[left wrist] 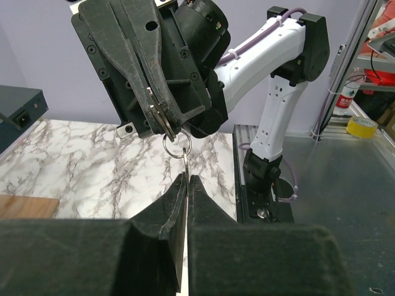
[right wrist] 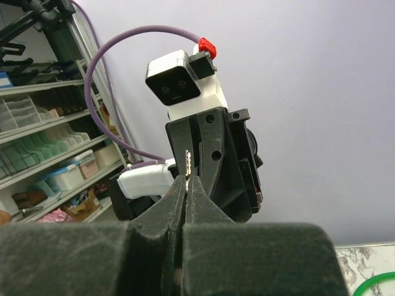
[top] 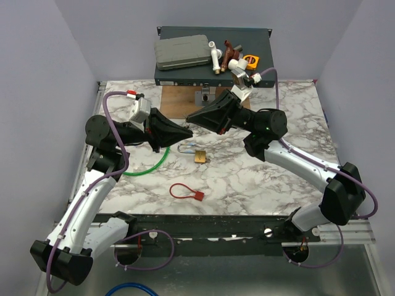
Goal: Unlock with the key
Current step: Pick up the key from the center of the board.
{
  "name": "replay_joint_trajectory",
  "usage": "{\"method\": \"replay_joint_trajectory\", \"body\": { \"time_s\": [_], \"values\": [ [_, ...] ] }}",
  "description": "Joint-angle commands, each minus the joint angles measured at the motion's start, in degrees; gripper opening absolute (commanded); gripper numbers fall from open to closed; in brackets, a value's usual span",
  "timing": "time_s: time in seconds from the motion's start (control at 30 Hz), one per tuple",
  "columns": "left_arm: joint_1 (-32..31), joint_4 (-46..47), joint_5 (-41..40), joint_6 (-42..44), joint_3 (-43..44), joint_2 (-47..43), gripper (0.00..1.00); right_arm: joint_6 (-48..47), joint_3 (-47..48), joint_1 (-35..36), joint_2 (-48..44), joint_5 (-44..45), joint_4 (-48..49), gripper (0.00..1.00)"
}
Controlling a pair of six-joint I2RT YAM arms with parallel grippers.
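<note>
- The right gripper point(right wrist: 187, 180) has its 2 fingers pressed together on a key point(right wrist: 188, 161), whose toothed edge stands up above the fingertips in the right wrist view.
- The left gripper point(left wrist: 186, 182) is likewise closed, pinching a thin blade point(left wrist: 185, 165) seen edge-on; it hangs from a key ring point(left wrist: 177, 146) just under the right gripper's tips.
- In the top view the 2 grippers meet tip to tip above the table point(top: 271, 123), left gripper point(top: 187, 131) just below right gripper point(top: 189, 117).
- The brass padlock point(top: 200, 156) lies flat on the marble just in front of them, apart from both grippers, with its shackle pointing left. No writing on it can be read.
- A red tie point(top: 185, 191) lies nearer the bases, and a green cable point(top: 150, 165) curves under the left arm.
- A yellow tape measure point(top: 251, 60) sits on the dark case point(top: 271, 43) at the back; its label is too small to read.
</note>
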Motion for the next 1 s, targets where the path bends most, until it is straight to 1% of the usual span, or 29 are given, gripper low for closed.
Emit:
{"method": "replay_joint_trajectory", "body": {
  "time_s": [0.0, 0.13, 0.2, 0.27, 0.3, 0.33, 0.37, 0.47, 0.5, 0.53, 0.6, 0.67, 0.73, 0.8, 0.87, 0.97],
  "values": [
    [0.1, 1.6, 0.0, 1.0, 0.5, -1.4, 0.0, -0.2, -0.3, 0.1, -0.1, 0.1, 2.5, 0.01],
    [1.1, -1.3, 0.6, 2.1, 1.3, -1.6, 0.0, -0.7, -1.2, 0.1, -0.6, 0.0, 2.1, 0.01],
    [1.3, -7.7, 1.8, 4.9, 3.7, -0.8, 0.0, -1.1, -1.9, 0.1, -1.0, -0.1, 1.7, 0.01],
    [1.5, -20.3, 1.7, 12.5, 8.6, 0.3, 0.0, -1.8, -2.6, 0.1, -1.5, -0.1, 1.1, 0.01],
    [1.5, -29.7, 0.5, 17.8, 11.8, 1.0, 0.0, -2.3, -2.9, 0.1, -1.8, -0.2, 0.5, 0.02],
    [1.5, -36.9, 0.0, 22.8, 15.1, 2.0, 0.0, -2.9, -3.3, 0.1, -2.2, -0.1, -0.3, 0.07],
    [1.4, -46.6, -1.4, 29.7, 18.3, 3.1, 0.0, -3.7, -3.7, 0.0, -2.8, 0.0, -1.1, 0.15],
    [1.4, -71.3, -5.9, 47.7, 29.8, 8.4, 0.0, -6.6, -5.8, 0.1, -5.0, 1.1, -4.5, 0.33],
    [1.3, -77.2, -8.0, 52.0, 32.4, 10.5, 0.0, -7.9, -6.6, -0.1, -6.0, 1.9, -6.5, 0.38],
    [1.1, -83.8, -10.4, 57.0, 35.5, 12.0, 0.0, -9.7, -7.1, -0.2, -7.2, 2.8, -8.4, 0.41],
    [0.6, -93.5, -14.2, 65.3, 39.0, 15.0, 0.0, -12.9, -8.3, -0.8, -9.8, 4.8, -12.4, 0.48],
    [-0.5, -100.8, -18.2, 70.4, 41.9, 17.8, 0.0, -16.8, -9.1, -1.7, -13.1, 6.9, -17.4, 0.53],
    [-2.0, -106.7, -21.3, 73.1, 45.2, 20.5, 0.0, -22.4, -9.2, -2.4, -16.3, 9.8, -25.2, 0.56],
    [-3.7, -110.2, -25.3, 73.4, 47.9, 23.2, 0.0, -29.6, -8.5, -2.5, -19.1, 12.6, -32.6, 0.57],
    [-6.0, -113.9, -28.6, 73.8, 50.6, 25.6, 0.0, -35.7, -6.9, -2.5, -19.9, 13.6, -39.6, 0.57],
    [-9.3, -115.0, -33.9, 71.7, 51.5, 26.4, 0.0, -41.8, -6.1, -2.5, -19.7, 13.6, -46.9, 0.54]
  ]
}}
